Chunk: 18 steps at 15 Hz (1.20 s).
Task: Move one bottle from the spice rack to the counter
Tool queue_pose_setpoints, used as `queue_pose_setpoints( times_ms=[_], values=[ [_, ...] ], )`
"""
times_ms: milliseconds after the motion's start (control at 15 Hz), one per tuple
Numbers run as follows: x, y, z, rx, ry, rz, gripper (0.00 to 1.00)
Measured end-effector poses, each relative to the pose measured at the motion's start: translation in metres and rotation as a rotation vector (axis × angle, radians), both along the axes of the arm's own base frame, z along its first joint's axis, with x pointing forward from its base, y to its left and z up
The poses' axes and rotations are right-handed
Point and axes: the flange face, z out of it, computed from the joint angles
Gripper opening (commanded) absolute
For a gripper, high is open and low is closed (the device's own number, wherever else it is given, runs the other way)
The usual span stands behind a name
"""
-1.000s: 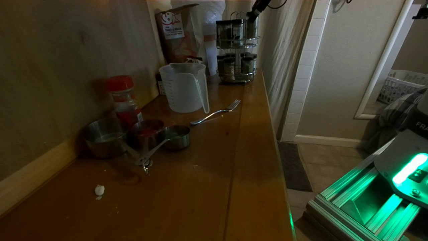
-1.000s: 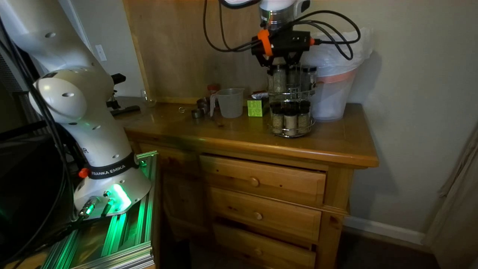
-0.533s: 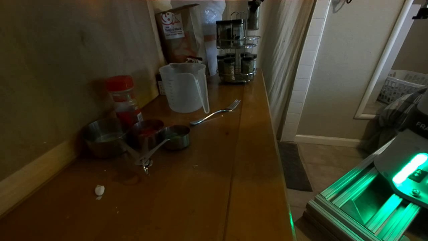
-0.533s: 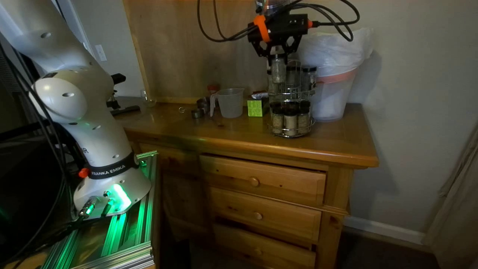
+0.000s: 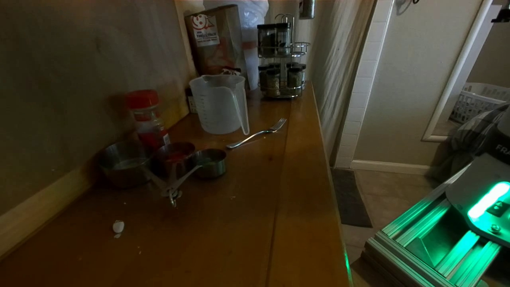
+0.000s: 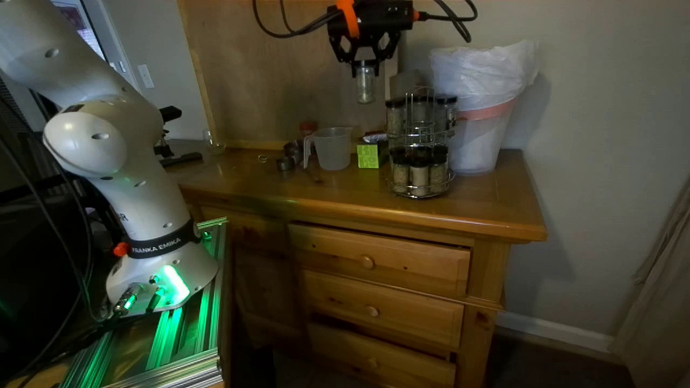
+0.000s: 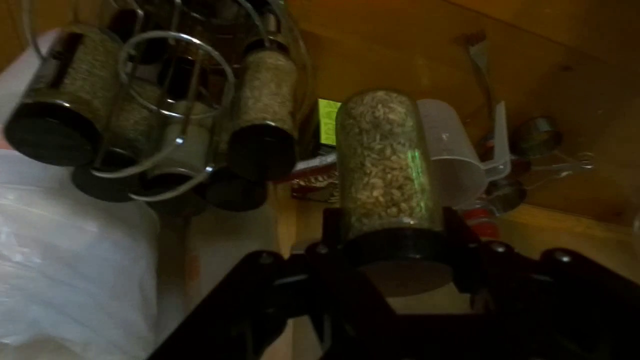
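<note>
My gripper (image 6: 365,69) is shut on a bottle (image 6: 365,86), a clear glass jar with a dark lid. The bottle hangs upright, held near its lid, above the counter (image 6: 334,189) and left of the spice rack (image 6: 420,195) in this exterior view. In the wrist view the bottle (image 7: 387,160) holds pale seeds and sits between both fingers. In an exterior view only the bottle's lower part (image 5: 306,8) shows at the top edge; the gripper is out of view there. The two-tier wire rack (image 5: 281,96) stands on the counter's far end with several jars and a vacant upper ring.
A white measuring pitcher (image 6: 332,149) and a green box (image 6: 368,156) stand left of the rack. A fork (image 5: 257,134), metal measuring cups (image 5: 210,164) and a red-lidded jar (image 5: 143,99) lie nearer. A bagged bin (image 6: 478,134) and a paper bag (image 5: 215,44) stand by the rack.
The gripper has lifted the bottle up out of the rack's upper tier, then carried it up and to the left, away from the rack. The rack and other objects have not moved.
</note>
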Motion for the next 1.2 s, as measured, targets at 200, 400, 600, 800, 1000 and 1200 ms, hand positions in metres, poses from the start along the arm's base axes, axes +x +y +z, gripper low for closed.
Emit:
queue_pose_setpoints(
  times_ms=[200,400,600,800,1000,1200],
  values=[
    [-0.024,0.029,0.006,0.031,0.031,0.093,0.24],
    [-0.044,0.065,-0.003,0.023,0.042,0.162,0.24],
    [-0.061,0.099,-0.027,-0.028,0.024,0.178,0.24],
    [-0.073,0.119,-0.058,-0.089,0.008,0.148,0.49],
    [-0.080,0.118,-0.080,-0.124,0.034,0.114,0.49],
    [-0.081,0.117,-0.082,-0.124,0.035,0.109,0.24]
  ],
)
